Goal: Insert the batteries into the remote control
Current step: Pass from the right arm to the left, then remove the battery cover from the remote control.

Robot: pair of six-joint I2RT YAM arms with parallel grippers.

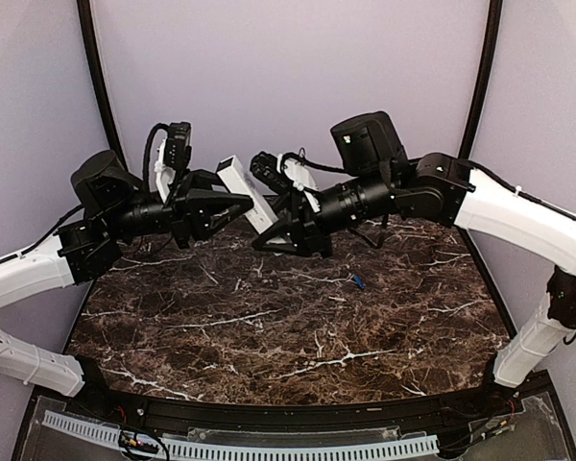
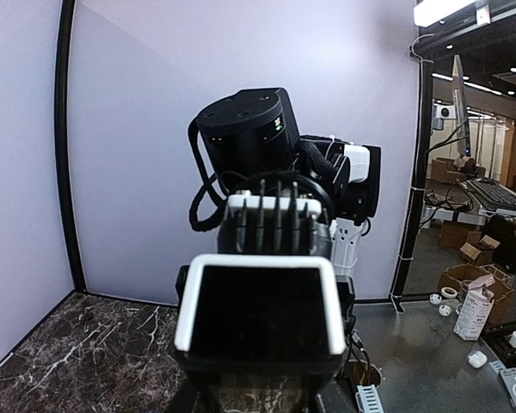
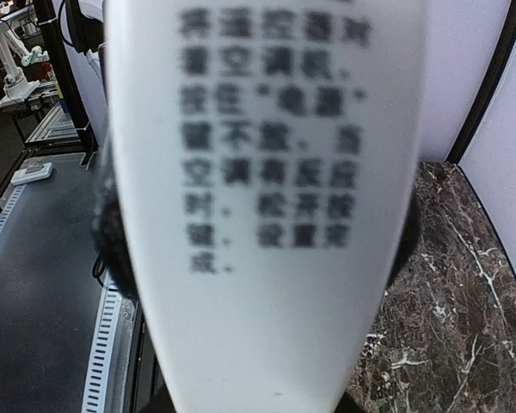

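Note:
The remote control (image 1: 247,194), a slim white bar, is held tilted in the air between both arms above the back of the marble table (image 1: 269,336). My left gripper (image 1: 240,203) is shut on its middle from the left. My right gripper (image 1: 274,229) is opening at its lower end from the right. In the left wrist view the remote (image 2: 258,267) shows as a white-rimmed dark rectangle that hides my fingers. In the right wrist view its white printed face (image 3: 267,284) fills the frame and hides the fingers. One small blue battery (image 1: 358,281) lies on the table, right of centre.
Pale flat walls close the back and sides. A white slotted cable duct (image 1: 240,447) runs along the near edge between the arm bases. Beyond the table's right side the left wrist view shows a floor with boxes (image 2: 473,310).

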